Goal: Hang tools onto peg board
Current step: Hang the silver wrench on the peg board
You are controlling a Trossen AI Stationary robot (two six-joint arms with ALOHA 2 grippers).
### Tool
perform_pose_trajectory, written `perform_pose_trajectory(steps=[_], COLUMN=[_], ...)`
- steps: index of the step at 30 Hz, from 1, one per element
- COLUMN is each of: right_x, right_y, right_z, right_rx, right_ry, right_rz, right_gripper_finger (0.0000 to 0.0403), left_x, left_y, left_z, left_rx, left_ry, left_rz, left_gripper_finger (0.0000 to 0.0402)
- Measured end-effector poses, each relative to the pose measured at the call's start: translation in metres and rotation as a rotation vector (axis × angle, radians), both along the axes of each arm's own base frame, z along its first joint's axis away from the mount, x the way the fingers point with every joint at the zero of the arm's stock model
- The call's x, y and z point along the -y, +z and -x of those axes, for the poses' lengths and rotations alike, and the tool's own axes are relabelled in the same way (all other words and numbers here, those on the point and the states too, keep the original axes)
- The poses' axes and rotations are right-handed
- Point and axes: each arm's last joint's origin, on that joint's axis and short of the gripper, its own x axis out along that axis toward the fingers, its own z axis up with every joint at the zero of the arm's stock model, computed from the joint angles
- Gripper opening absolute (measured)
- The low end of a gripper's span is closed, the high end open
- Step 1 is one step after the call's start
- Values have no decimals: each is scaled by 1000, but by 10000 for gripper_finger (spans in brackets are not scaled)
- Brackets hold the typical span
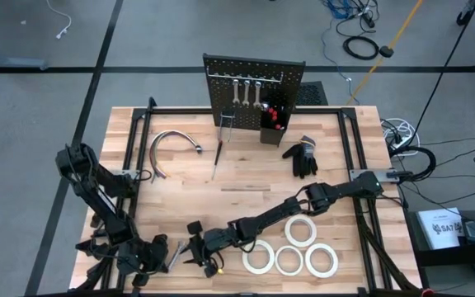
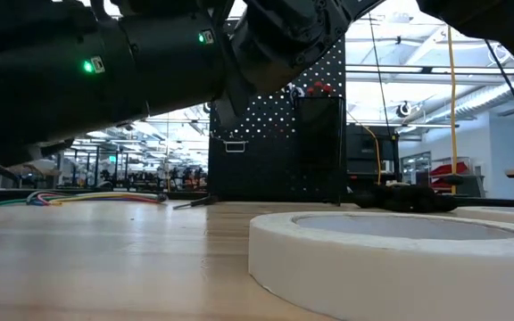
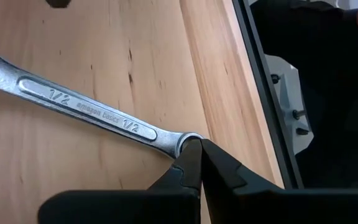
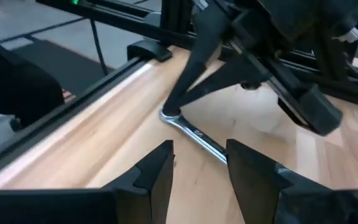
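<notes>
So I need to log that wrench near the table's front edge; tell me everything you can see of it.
The wrench is a slim, bright silver metal combination wrench stamped 1/2 twice along its shank. It lies flat on the wooden table, close to the black frame rail. The left tool is shut on its ring end. The right tool hovers open over the shank, not touching it.

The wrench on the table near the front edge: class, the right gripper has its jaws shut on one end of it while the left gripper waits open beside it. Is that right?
No, the sides are swapped. The left wrist view shows the left gripper shut on the end of the wrench; the right gripper waits open beside it.
</notes>
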Motion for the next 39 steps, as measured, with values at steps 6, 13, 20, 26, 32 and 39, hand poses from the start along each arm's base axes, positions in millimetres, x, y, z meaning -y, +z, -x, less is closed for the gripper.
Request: perform_pose_trajectory(steps=[6, 13, 20, 26, 32, 39], right_x=[8, 12, 10, 10, 10, 18], right_y=[1, 13, 26, 28, 27, 16], right_z=[-4, -7, -7, -8, -7, 2], right_rx=[-16, -125, -213, -209, -227, -407], right_ry=[-4, -61, 12, 48, 51, 10], right_rz=[57, 294, 270, 237, 235, 280], right_gripper_finger=[144, 144, 144, 144, 144, 144], left_x=[-3, -13, -19, -24, -32, -39], left_y=[-1, -2, -2, -2, -2, -2], left_z=[-2, -20, -28, -36, -47, -55], left_rx=[-4, -41, -38, 3, 27, 55], left_ry=[-23, -95, -126, -161, -180, -212], left_rz=[-30, -40, -55, -93, -116, -143], left_gripper_finger=[8, 3, 2, 2, 1, 1])
